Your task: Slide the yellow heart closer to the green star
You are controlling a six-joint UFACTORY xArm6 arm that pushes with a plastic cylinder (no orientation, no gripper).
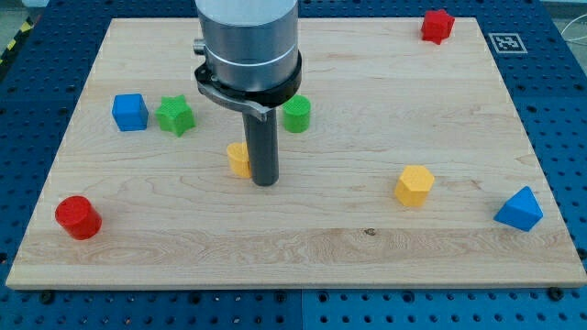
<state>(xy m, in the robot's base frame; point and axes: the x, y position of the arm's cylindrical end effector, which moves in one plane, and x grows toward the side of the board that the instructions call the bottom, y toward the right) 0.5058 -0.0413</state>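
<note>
A yellow block, the heart (238, 159), lies left of centre, partly hidden by my rod. My tip (264, 182) rests on the board right beside it, touching or almost touching its right side. The green star (174, 115) lies up and to the left of the heart, about a block's width away from it. A blue cube (130, 112) sits just left of the star.
A green cylinder (296, 114) sits right of my rod. A red cylinder (77, 217) is at lower left, a yellow hexagon block (414, 185) at right of centre, a blue triangular block (519, 209) at far right, and a red block (437, 25) at top right.
</note>
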